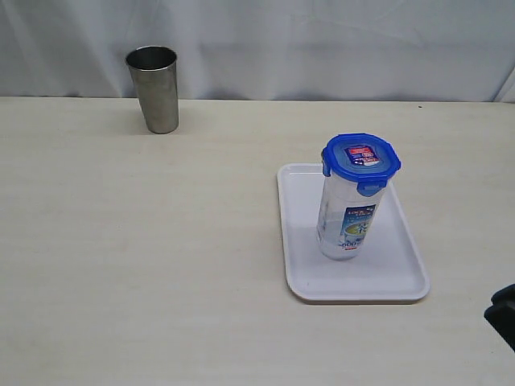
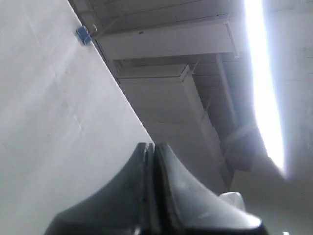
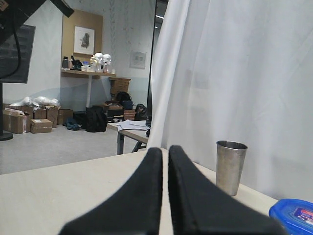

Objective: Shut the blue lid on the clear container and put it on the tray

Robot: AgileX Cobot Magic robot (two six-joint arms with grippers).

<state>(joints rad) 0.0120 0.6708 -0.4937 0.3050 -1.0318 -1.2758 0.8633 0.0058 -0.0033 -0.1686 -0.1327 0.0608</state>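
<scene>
On the tray, the clear container upright, blue lid on.

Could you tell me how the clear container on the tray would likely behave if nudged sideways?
It would probably tip rather than slide: the container is tall and narrow, standing upright on a small base. It looks empty, so it is likely light. The smooth plastic tray may also let it skid.
</scene>
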